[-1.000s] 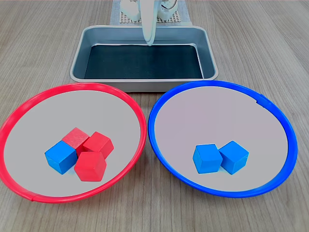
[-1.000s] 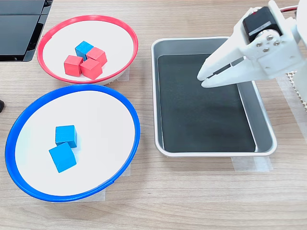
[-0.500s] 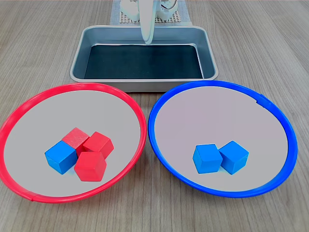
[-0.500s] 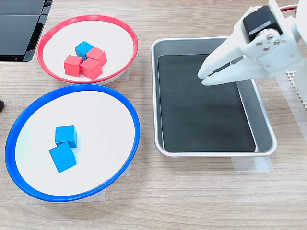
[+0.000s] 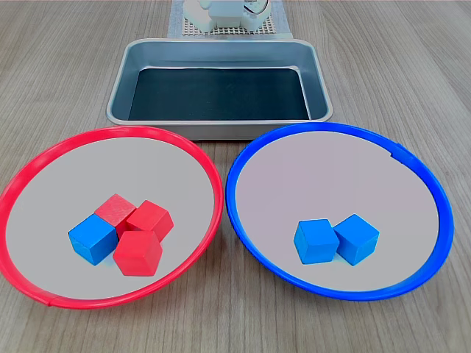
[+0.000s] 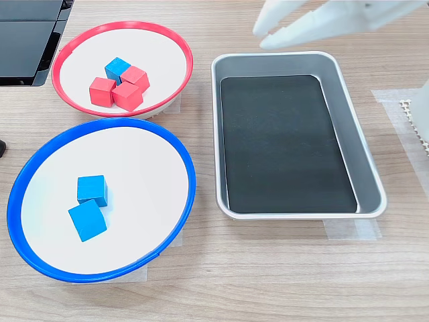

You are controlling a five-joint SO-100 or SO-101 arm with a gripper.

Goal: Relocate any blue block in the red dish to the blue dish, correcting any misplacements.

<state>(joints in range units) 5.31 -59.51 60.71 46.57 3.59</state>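
While the blue block sits in the red dish, it lies pressed against three red blocks, at the edge of the cluster toward the first exterior view's left; in the second exterior view the same blue block is the one farthest from the blue dish, with the red blocks packed against it. That cluster rests on the dish's pale grey inside, toward the near rim in the first exterior view. Beside it, to the first exterior view's right, the blue dish holds two more blue cubes that touch each other side by side; in the second exterior view the blue dish lies below the red dish, their rims close together, and its two cubes sit toward the second exterior view's left. Behind both dishes in the first exterior view stands a rectangular metal tray with a dark mat on its floor; in the second exterior view that tray fills the right half of the wooden table. My pincer hangs in the air at the top of the second exterior view, just above the tray's far rim, its white fingers pointing toward the second exterior view's left with a narrow gap between the tips, grasping nothing. It is well apart from every block. In the first exterior view only my white base shows beyond the tray.
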